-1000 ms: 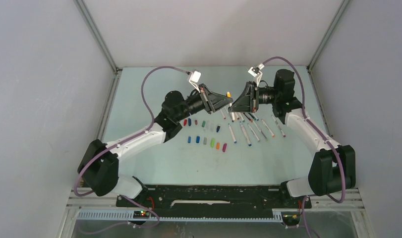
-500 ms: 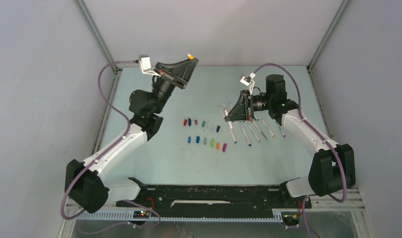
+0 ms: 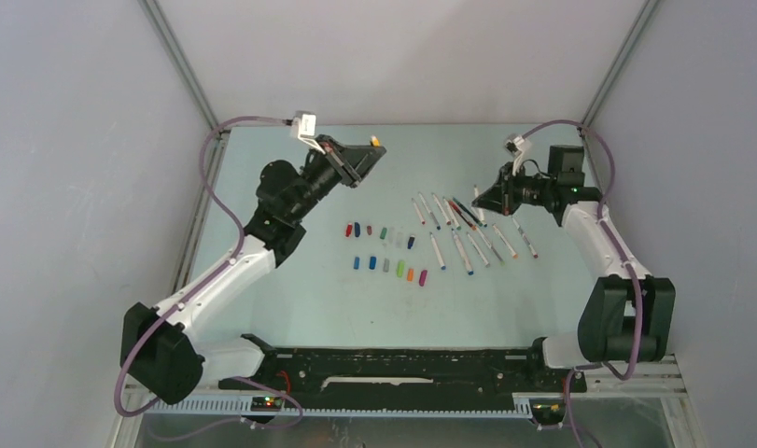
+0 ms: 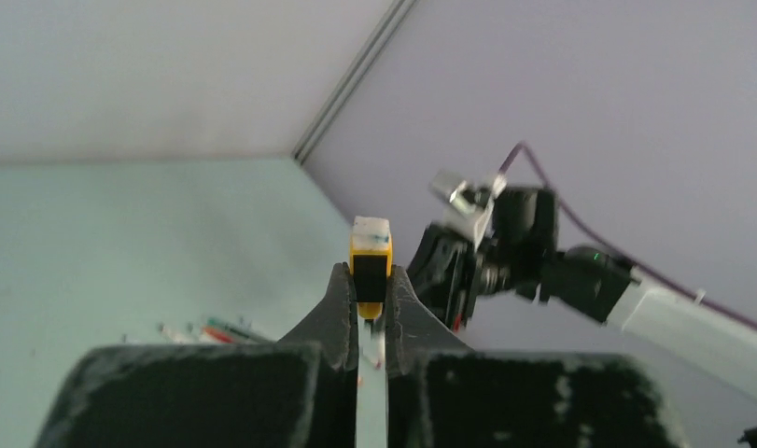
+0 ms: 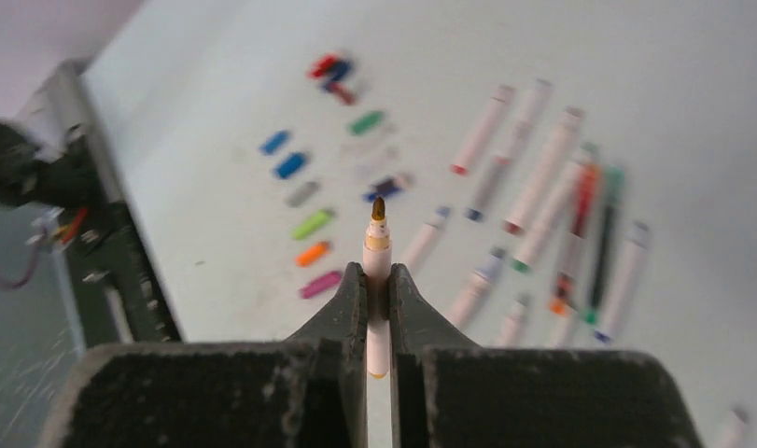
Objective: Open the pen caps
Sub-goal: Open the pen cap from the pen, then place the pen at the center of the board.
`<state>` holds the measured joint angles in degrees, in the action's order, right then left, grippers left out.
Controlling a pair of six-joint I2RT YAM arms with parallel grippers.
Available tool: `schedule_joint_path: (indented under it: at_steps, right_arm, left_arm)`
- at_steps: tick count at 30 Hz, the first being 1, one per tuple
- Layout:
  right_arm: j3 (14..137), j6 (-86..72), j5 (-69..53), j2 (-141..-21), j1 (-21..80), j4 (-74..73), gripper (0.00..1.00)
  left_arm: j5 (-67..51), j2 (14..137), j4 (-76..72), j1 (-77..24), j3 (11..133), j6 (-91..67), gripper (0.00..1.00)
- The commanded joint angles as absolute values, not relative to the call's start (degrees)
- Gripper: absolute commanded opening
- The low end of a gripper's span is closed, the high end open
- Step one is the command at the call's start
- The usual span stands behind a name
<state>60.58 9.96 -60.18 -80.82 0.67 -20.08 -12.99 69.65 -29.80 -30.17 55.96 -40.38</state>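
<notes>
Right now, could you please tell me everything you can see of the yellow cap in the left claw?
The yellow cap is a stubby, plastic-looking cylinder with a whitish outer end. The left claw is shut on it, its two dark fingers pinching the sides while the pale end pokes past their tips. It is held in the air above the far side of the table, touching nothing else.

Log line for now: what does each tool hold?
left tool: shut on yellow cap | right tool: shut on uncapped pen | loose caps: two rows on table | other pens: beside them
</notes>
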Motion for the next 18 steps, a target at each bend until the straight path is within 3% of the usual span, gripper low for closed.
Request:
schedule_joint_path:
  at_steps: [1,10,18]
  right_arm:
    - [66.14,18.83,-45.60,-85.96,-3.50,-26.29,0.00]
    - [83.15,24.63,-30.90,-105.98,-4.83,-37.39,0.02]
    - [95.33,25.36,-27.60,-118.68,-3.52,-42.79,0.05]
  left_arm:
    - [-17.85,69.60,-19.42,-29.84,53.62,-39.11,0.00]
    - [-22.33,73.51,-20.13,-29.88,50.02,-42.47,0.00]
    - [-23.10,74.81,-19.69,-29.96,49.20,-42.02,0.00]
